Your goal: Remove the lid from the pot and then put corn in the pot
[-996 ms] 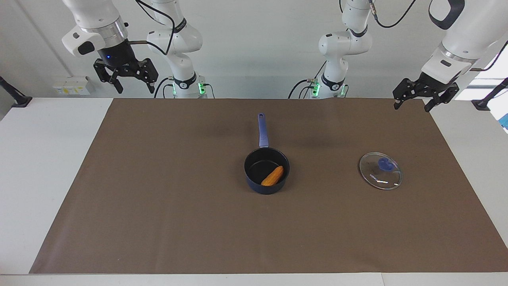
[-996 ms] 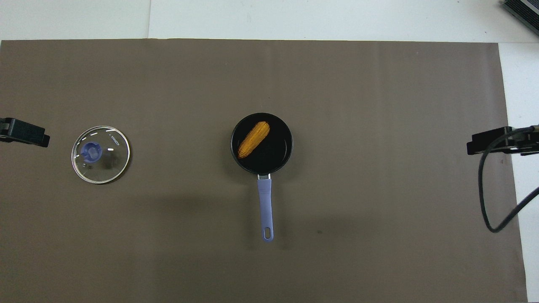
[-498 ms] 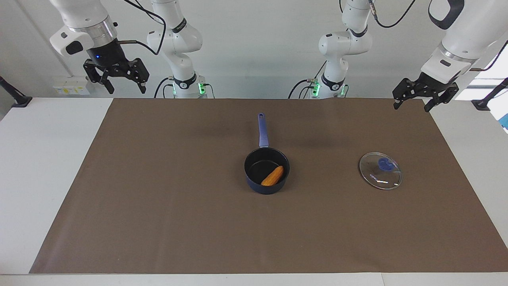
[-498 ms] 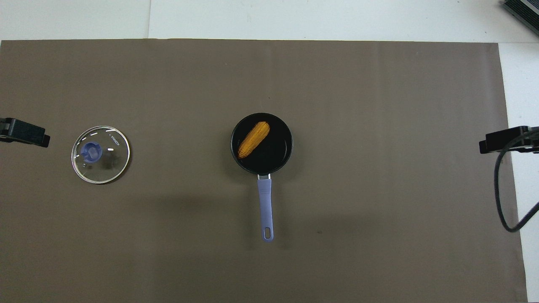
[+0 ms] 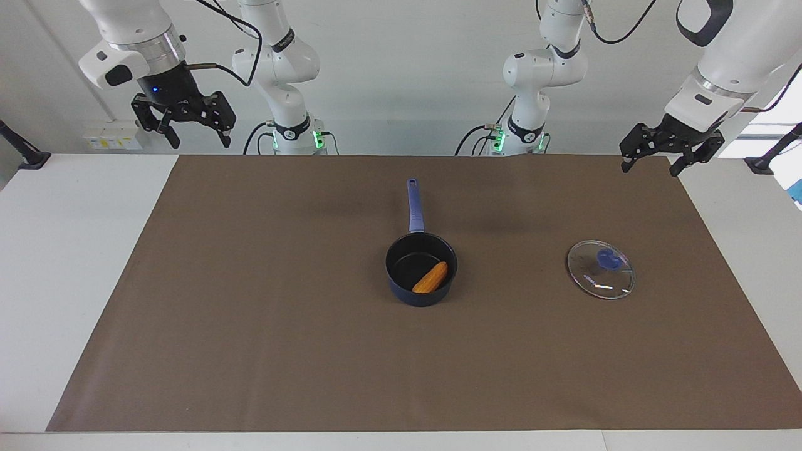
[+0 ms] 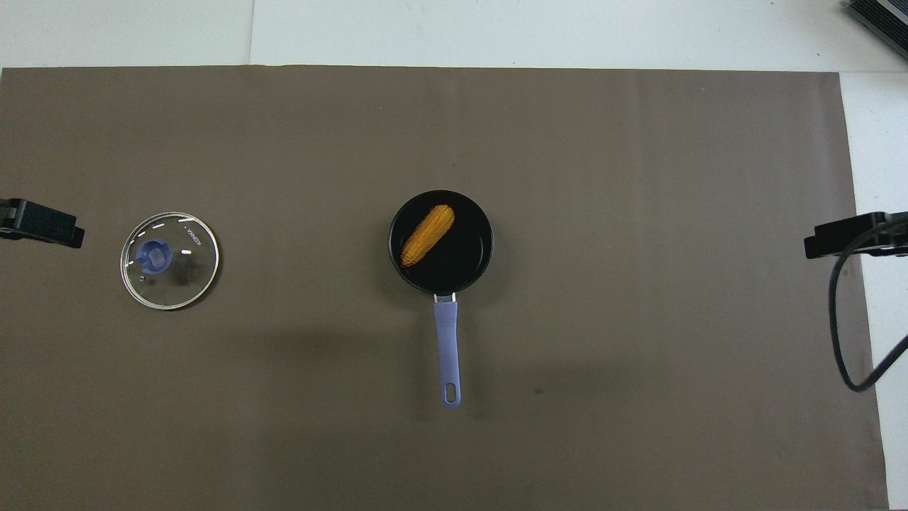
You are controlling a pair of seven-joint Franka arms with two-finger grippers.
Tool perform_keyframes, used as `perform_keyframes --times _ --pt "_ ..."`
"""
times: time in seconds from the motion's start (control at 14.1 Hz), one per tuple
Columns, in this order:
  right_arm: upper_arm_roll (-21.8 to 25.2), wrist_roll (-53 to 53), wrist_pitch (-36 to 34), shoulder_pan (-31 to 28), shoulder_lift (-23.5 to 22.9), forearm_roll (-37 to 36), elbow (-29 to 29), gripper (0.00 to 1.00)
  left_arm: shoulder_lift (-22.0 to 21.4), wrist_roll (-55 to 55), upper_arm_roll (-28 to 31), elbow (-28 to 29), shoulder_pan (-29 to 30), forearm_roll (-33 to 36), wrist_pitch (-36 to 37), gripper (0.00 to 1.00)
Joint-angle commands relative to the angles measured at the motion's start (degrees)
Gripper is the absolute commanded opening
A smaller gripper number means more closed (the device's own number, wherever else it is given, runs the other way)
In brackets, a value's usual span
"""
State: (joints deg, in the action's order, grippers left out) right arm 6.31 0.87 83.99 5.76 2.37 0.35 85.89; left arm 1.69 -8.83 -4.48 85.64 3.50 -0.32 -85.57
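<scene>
The dark blue pot (image 5: 407, 293) stands uncovered in the middle of the brown mat, its long handle (image 5: 415, 207) pointing toward the robots. The orange-yellow corn (image 5: 430, 277) lies inside it, also seen from overhead (image 6: 428, 235). The glass lid (image 5: 600, 269) with its blue knob lies flat on the mat toward the left arm's end, apart from the pot; it also shows overhead (image 6: 169, 260). My right gripper (image 5: 198, 143) hangs open and empty, high over the middle of the mat's edge at the right arm's end. My left gripper (image 5: 650, 169) hangs open and empty over the middle of the mat's edge at its own end.
The brown mat (image 5: 250, 326) covers most of the white table (image 5: 75, 263). A black cable (image 6: 837, 341) loops down from the right gripper over the mat's edge. A dark object (image 6: 879, 18) sits at the table's corner farthest from the robots.
The right gripper has drawn slightly outward toward its own end of the table, then nearly stopped. The left gripper, pot, corn and lid have not moved.
</scene>
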Motion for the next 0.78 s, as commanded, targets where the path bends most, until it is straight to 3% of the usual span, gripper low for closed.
perform_keyframes --times 0.0,0.71 --pt "-0.1 3.4 0.0 0.0 -0.4 -2.1 -0.7 1.0 -0.5 -0.7 0.0 -0.2 -0.2 0.9 0.8 1.0" --pt "-0.2 3.1 -0.3 0.0 -0.2 -1.0 -0.5 1.0 -0.6 -1.0 0.0 0.1 -0.2 0.9 0.7 1.0"
